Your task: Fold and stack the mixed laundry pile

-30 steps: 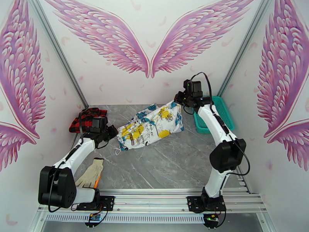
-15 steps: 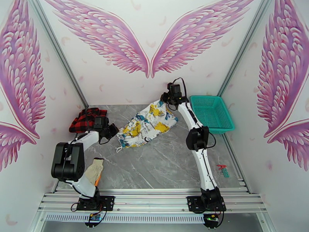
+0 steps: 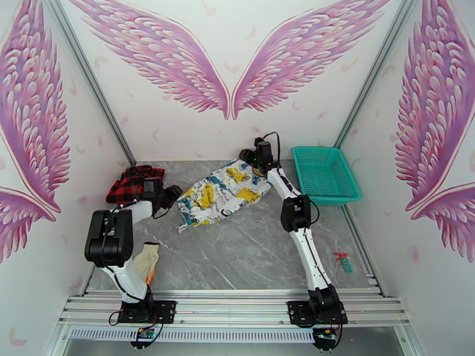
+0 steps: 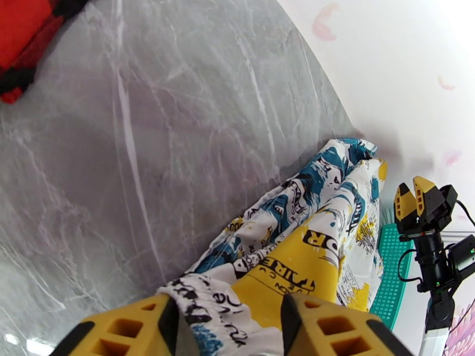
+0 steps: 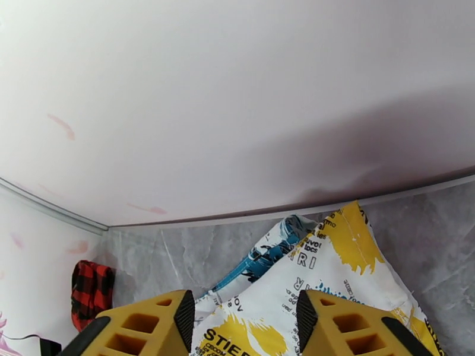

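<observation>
Left claw (image 4: 228, 312): apart, astride printed shorts (image 4: 309, 256) waistband, 8 o'clock end.
Right claw (image 5: 244, 307): apart, 2 o'clock end.
Advice: pinch both ends level, then fold.

Only readable stuff is the black print on the white garment (image 5: 332, 274). The right wrist cam catches "STIE" on a yellow patch, cut off at the frame edge, with "RI" just above. Most of the other lettering's too small or upside down.
</observation>
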Available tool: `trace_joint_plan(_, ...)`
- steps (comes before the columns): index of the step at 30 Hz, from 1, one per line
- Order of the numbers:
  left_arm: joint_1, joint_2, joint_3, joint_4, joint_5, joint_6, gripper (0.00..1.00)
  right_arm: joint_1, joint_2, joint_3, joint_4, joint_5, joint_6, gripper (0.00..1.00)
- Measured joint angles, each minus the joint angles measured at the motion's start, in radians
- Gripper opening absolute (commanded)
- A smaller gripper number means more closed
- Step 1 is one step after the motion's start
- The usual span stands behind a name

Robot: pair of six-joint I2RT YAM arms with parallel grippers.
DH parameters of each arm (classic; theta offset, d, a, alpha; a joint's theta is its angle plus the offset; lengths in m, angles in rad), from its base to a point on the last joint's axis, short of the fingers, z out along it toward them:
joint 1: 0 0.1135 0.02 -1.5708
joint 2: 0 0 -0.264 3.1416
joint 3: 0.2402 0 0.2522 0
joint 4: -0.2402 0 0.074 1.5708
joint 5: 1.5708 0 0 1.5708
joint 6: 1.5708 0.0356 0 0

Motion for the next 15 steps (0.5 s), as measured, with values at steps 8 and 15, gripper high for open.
trace_joint_plan(8, -0.012, -0.200, 0.002, -0.212, -0.152, 0.127, 0.58, -0.001, -0.099, -0.061, -0.087, -0.010, -0.058, 0.52)
trace_joint_plan(15, -0.180, -0.239, 0.016, -0.285, -0.159, 0.207, 0.47, 0.008, -0.365, -0.344, -0.155, -0.021, -0.127, 0.41)
